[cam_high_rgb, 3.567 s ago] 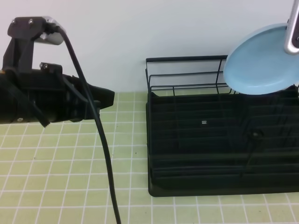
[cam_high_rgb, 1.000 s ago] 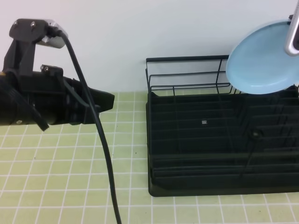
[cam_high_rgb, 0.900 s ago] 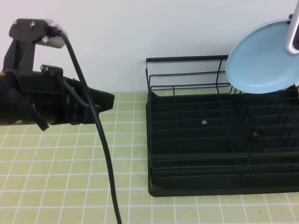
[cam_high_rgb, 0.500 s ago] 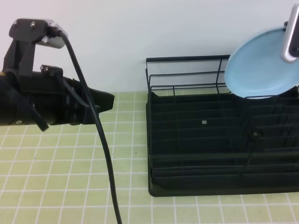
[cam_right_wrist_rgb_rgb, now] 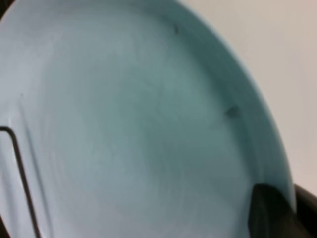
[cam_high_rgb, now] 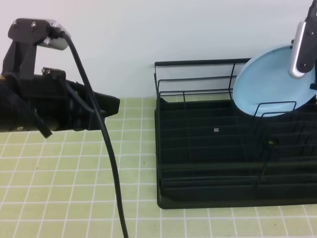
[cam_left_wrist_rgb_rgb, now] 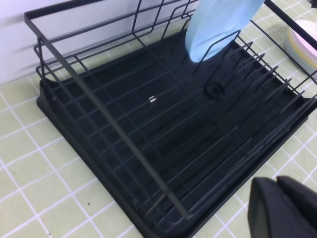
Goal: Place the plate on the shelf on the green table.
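The light blue plate (cam_high_rgb: 267, 82) stands tilted on edge at the back right of the shelf (cam_high_rgb: 218, 163), its lower rim down behind a wire divider. My right gripper (cam_high_rgb: 298, 62) is shut on the plate's upper right rim. In the right wrist view the plate (cam_right_wrist_rgb_rgb: 133, 124) fills the frame, with one dark fingertip (cam_right_wrist_rgb_rgb: 272, 213) on its rim. The left wrist view shows the plate (cam_left_wrist_rgb_rgb: 218, 25) among the dividers of the shelf (cam_left_wrist_rgb_rgb: 124, 134). My left gripper (cam_high_rgb: 114, 104) hovers shut and holding nothing over the green table (cam_high_rgb: 74, 188), left of the shelf; its fingertips (cam_left_wrist_rgb_rgb: 277, 208) touch.
A black cable (cam_high_rgb: 106, 148) hangs from the left arm down across the tiles. A stack of pale plates (cam_left_wrist_rgb_rgb: 303, 43) lies on the table beyond the shelf's far side. A white wall stands behind the shelf.
The right gripper has carried the plate down and a little left, from above the shelf's top rail to behind a wire divider. The left arm has not moved.
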